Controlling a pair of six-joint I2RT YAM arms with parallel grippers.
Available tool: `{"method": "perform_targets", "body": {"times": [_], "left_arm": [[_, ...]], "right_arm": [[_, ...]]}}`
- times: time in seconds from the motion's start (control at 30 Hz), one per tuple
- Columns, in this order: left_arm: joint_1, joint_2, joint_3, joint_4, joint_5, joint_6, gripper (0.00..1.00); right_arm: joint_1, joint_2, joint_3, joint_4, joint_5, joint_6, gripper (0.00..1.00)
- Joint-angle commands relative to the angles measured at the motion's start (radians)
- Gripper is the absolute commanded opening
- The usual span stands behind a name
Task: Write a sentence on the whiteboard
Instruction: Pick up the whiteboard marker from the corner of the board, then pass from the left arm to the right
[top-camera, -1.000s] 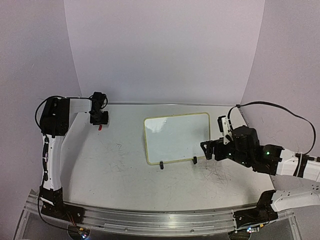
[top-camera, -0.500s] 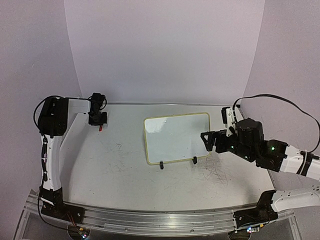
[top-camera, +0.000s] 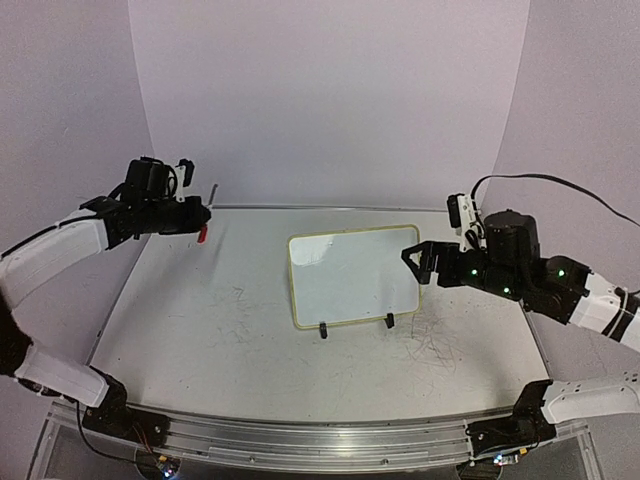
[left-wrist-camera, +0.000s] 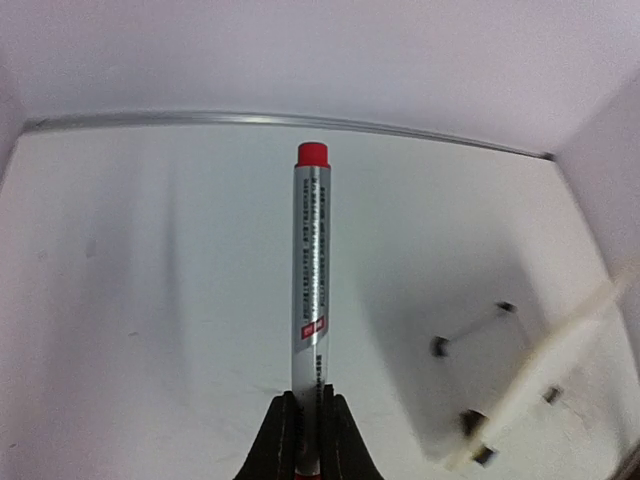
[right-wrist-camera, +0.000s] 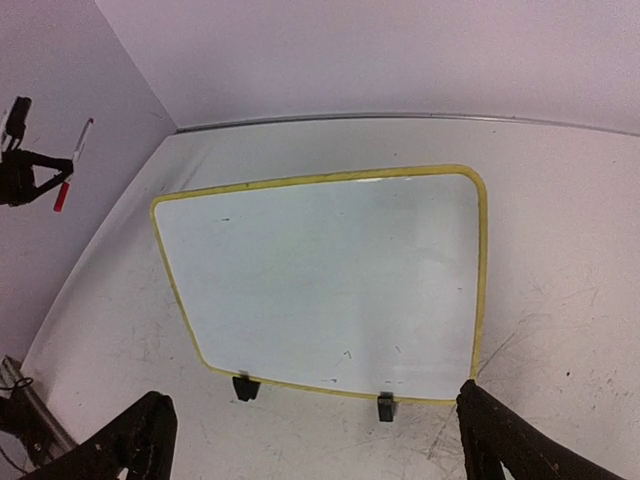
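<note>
Whiteboard (right-wrist-camera: 330, 270) seems blank, approx. flat; right pincer (right-wrist-camera: 316, 425) spread wide w/ fingers flanking near edge.

Below my left fingers (left-wrist-camera: 280, 445) lies a scuffed white tabletop (top-camera: 220, 330); ahead of them pale lilac walls (top-camera: 330, 100) curve round it, evenly lit.

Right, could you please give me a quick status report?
Left claw shut on red-capped marker, at far left. Right claw open at right edge of whiteboard. Whiteboard blank, nothing written yet. Nothing seen in the way.
</note>
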Motion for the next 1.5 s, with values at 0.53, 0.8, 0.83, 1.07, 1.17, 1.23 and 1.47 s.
{"method": "perform_targets", "body": {"times": [0.53,0.8,0.83,1.07,1.17,1.23,1.47], "left_arm": [[-0.664,0.019,0.004,0.017,0.22,0.281,0.0],[-0.682,0.073,0.046,0.025,0.248,0.306,0.0],[-0.686,0.079,0.05,0.026,0.246,0.306,0.0],[-0.708,0.098,0.065,0.044,0.251,0.333,0.0],[-0.71,0.093,0.06,0.052,0.243,0.333,0.0],[-0.712,0.092,0.053,0.055,0.239,0.332,0.0],[-0.715,0.075,0.031,0.058,0.228,0.329,0.0]], "right_arm": [[-0.072,0.435,0.222,0.177,-1.054,0.031,0.96],[-0.041,0.479,0.172,0.283,-1.122,0.083,0.85],[-0.037,0.484,0.168,0.306,-1.13,0.092,0.84],[0.006,0.534,0.16,0.394,-1.166,0.142,0.61],[0.02,0.548,0.158,0.399,-1.166,0.139,0.55],[0.023,0.556,0.155,0.4,-1.166,0.139,0.49],[0.023,0.567,0.138,0.403,-1.167,0.135,0.43]]}}
